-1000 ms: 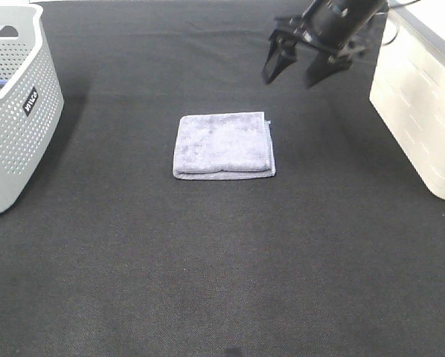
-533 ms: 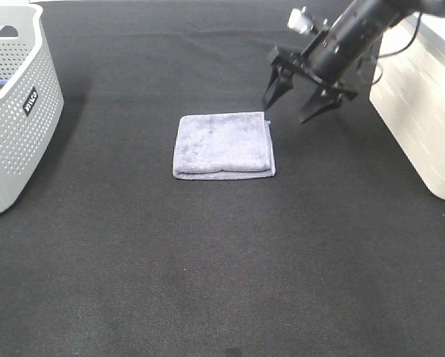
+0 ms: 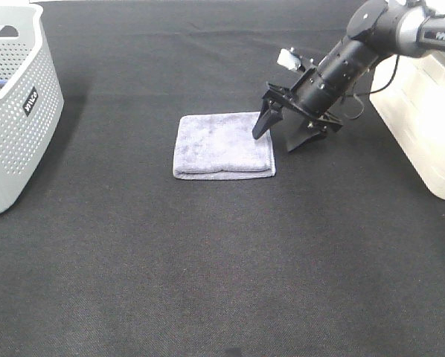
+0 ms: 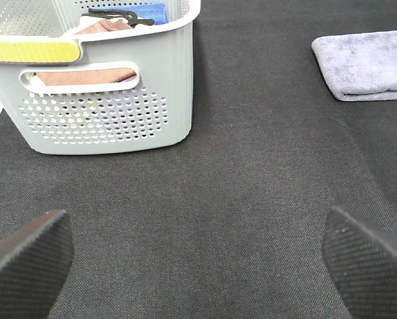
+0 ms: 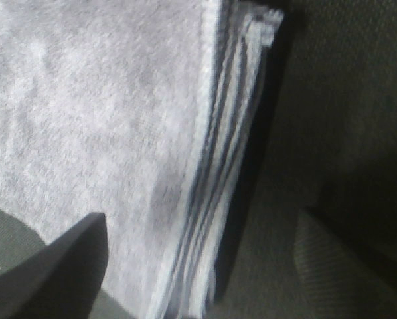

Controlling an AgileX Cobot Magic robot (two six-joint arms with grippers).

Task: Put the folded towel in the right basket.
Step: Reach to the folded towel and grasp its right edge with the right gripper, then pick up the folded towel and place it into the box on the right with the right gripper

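Observation:
A folded lavender-grey towel [image 3: 223,144] lies flat on the black table mat; it also shows in the left wrist view [image 4: 364,64] and fills the right wrist view [image 5: 119,133]. My right gripper [image 3: 280,138] is open and low at the towel's right edge, one finger [image 3: 262,123] over the towel and the other [image 3: 301,139] on the mat beside it. The right basket [image 3: 423,111] is white and stands at the right edge. My left gripper [image 4: 198,256] is open, over bare mat near the grey left basket.
A grey perforated basket [image 3: 14,104] stands at the left edge; the left wrist view shows cloths inside it [image 4: 99,80]. The right arm's black cable [image 3: 371,85] hangs between the arm and the white basket.
My right gripper has come down and toward the left, from above the mat behind the towel to the towel's right edge, staying open. The towel has not moved.

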